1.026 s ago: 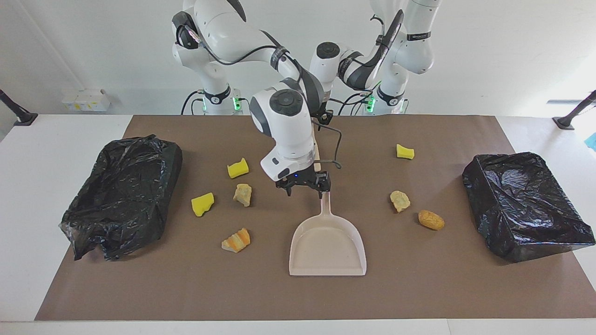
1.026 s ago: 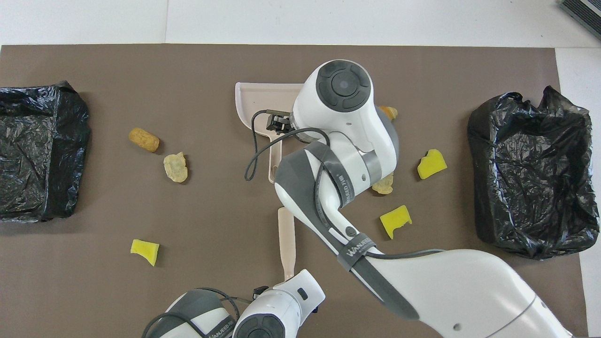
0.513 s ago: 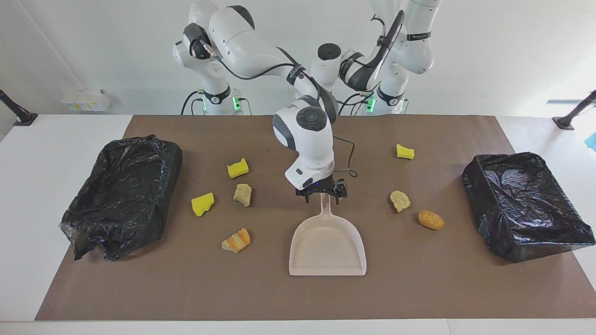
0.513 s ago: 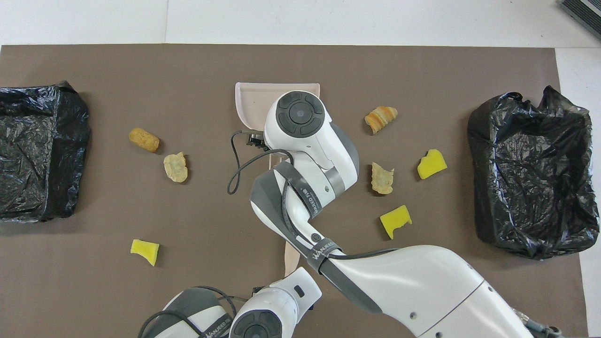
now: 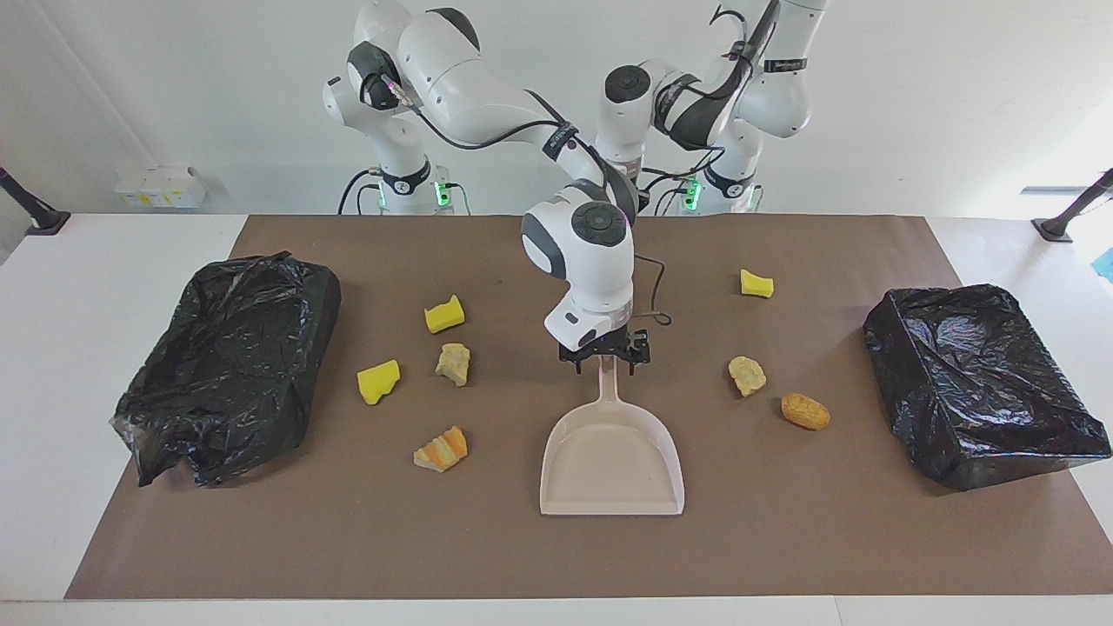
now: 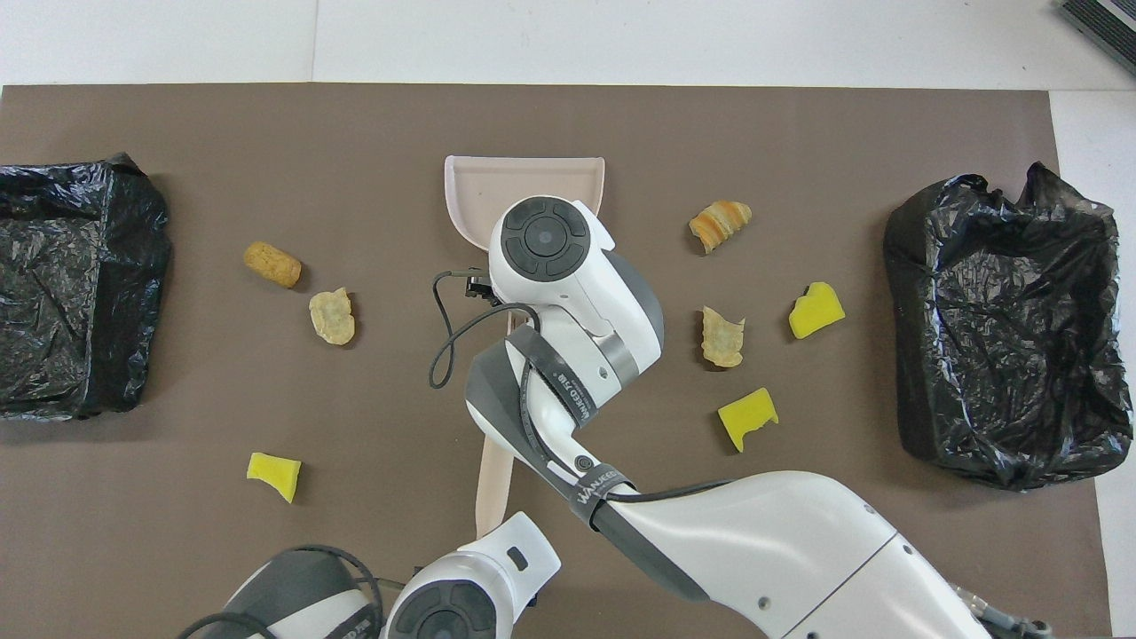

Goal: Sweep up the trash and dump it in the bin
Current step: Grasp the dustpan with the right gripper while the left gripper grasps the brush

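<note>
With the overhead view as a clock centred on the dustpan [image 6: 497, 182], we see the left end effector [image 6: 486, 525] closed on the brush [image 6: 493, 475] at six. The trash [image 6: 747, 417] is seven scraps: yellow sponge chunks at eight, four and three, beige lumps at nine and three, a brown oval at nine and a striped wedge at three. The right end effector [image 5: 606, 358] straddles the dustpan handle, fingers apart. Bagged bins [image 6: 1003, 328] flank open brown mat [image 6: 568, 115] on the white counter [image 6: 621, 35].

The right arm [image 6: 568, 293] covers the dustpan [image 6: 484, 191] handle amid scattered trash [image 6: 721, 336].
</note>
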You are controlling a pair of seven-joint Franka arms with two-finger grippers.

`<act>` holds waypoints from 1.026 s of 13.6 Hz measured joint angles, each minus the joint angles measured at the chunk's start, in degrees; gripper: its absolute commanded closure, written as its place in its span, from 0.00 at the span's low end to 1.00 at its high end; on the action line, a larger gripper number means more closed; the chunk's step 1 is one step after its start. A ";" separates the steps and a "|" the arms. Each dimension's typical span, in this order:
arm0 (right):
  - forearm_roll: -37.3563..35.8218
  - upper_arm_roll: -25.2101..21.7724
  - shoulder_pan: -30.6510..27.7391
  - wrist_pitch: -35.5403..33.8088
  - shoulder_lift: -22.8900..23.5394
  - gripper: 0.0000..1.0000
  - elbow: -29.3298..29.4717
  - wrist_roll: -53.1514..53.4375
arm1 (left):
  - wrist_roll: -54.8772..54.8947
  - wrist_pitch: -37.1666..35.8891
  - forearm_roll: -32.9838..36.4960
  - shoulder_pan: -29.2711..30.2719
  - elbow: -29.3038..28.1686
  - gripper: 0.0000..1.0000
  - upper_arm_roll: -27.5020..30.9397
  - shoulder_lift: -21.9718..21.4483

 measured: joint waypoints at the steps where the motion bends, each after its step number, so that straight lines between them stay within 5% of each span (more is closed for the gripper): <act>1: -0.03 0.00 0.00 0.00 -0.06 0.57 -0.15 0.00 | -0.01 -2.83 1.33 1.81 0.00 1.00 0.03 -2.33; 2: -0.06 0.00 0.00 0.00 -0.14 0.84 -0.25 0.00 | -0.01 -5.28 2.89 3.63 0.00 1.00 0.11 -4.46; 3: -0.08 0.00 0.01 0.00 -0.22 1.00 -0.31 0.00 | 0.02 -6.94 4.13 5.47 0.03 1.00 0.18 -6.09; 9: -0.05 -0.09 -0.32 -0.03 -0.49 1.00 -0.49 -0.89 | 8.93 -7.43 7.98 21.28 2.14 1.00 0.46 -6.39; 14: 0.68 -0.05 -3.75 -2.52 -2.41 1.00 -0.54 -19.30 | 25.18 -1.60 8.36 35.13 6.45 1.00 0.93 -0.10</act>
